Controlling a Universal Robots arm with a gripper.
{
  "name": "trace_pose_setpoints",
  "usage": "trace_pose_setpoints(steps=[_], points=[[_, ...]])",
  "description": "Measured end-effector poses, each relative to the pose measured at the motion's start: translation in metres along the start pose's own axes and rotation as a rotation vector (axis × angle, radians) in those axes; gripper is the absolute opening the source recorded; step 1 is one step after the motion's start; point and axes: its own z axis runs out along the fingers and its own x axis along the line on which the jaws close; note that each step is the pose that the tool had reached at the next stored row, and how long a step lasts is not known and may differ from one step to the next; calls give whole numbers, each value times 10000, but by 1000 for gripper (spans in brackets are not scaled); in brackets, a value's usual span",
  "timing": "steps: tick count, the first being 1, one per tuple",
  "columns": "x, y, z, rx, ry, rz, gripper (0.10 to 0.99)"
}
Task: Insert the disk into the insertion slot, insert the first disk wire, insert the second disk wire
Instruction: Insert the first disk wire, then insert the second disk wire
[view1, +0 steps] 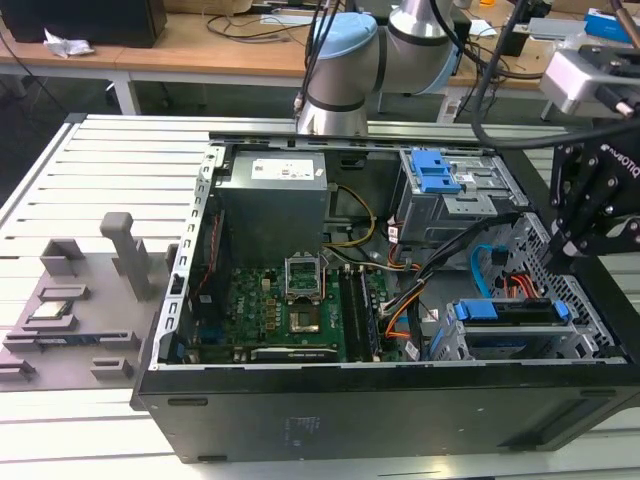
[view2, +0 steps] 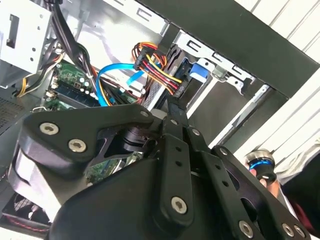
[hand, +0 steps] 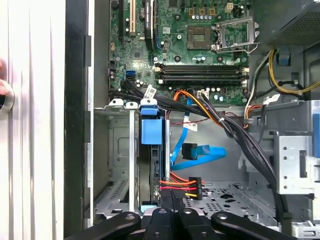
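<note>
Surface: a slatted metal table (view1: 100, 160) carries an open black computer case (view1: 350, 420) lying on its side. Grey plastic fixtures (view1: 70, 300) stand on the table at nine o'clock of the case in the exterior view. Wooden workbenches (view1: 200, 50) strewn with cables run behind, at twelve o'clock. The arm (view1: 345, 60) rises from the case's twelve o'clock edge.

Task items: the disk (view1: 510, 312), in its blue caddy, sits inside the slot (view1: 520, 345) at four o'clock of the case. In the first wrist view the disk (hand: 151, 132) stands on edge within the slot's perforated walls (hand: 117, 150). A bundle of red, orange and yellow wires (hand: 186, 186) ends in a black plug lying against the disk's edge; whether it is fully seated cannot be told. The light-blue cable (hand: 200, 159) lies loose in the case beside the disk, its dark plug (hand: 190, 150) apart from the disk and joined to nothing.

Gripper: the gripper (view1: 557, 252) hangs at three o'clock of the case, just above the slot. In both wrist views its fingers (hand: 161, 220) are drawn together with no gap, and nothing is seen between them. In the second wrist view the gripper (view2: 173, 107) is just beside the coloured wires (view2: 157, 62).
</note>
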Motion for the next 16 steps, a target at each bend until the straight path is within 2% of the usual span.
trace_pose_setpoints(steps=[16], points=[[0, 1, -16, 0, -3, 0, 106]])
